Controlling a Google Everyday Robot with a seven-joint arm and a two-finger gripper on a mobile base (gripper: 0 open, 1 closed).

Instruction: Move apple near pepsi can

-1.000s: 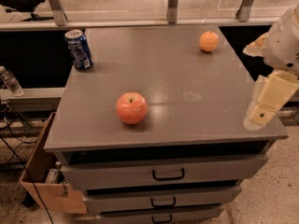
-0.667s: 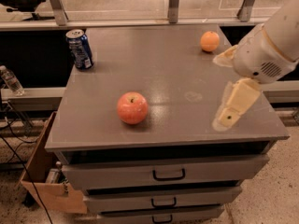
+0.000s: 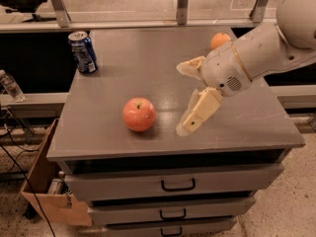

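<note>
One can [image 3: 83,52]; pincer [image 3: 181,98] beside one apple [image 3: 139,114]

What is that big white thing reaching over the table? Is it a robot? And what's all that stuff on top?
Yes, that is a robot arm. Its end is a gripper: two pale fingers, spread open, holding nothing, hanging over the grey table beside the apple, not touching it. One camera looks down at the table from the front. On top sit the red apple, a blue pepsi can at the back left corner, and an orange at the back, partly behind the arm. Drawers are underneath.
</note>
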